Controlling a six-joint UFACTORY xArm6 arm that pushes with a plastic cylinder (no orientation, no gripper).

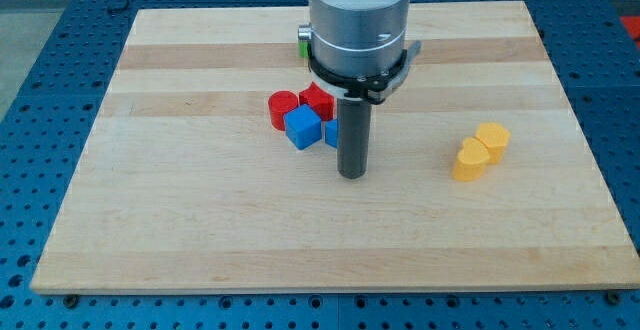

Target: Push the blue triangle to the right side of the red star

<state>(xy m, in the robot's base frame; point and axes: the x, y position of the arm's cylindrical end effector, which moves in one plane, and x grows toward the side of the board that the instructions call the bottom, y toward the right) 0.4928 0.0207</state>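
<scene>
so my tip (350,175) sits just below and right of the blue triangle (331,134), which peeks out from behind the rod, touching the red star's (318,100) lower right. no gripper here, just a rod. probably needs an upward-left nudge.

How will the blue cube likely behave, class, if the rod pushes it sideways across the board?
The blue cube looks squat and flat-based, so it probably slides, not tips. It touches the red blocks, so they would likely shift too.

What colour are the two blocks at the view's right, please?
Yellow blocks, seen in the camera view.
</scene>
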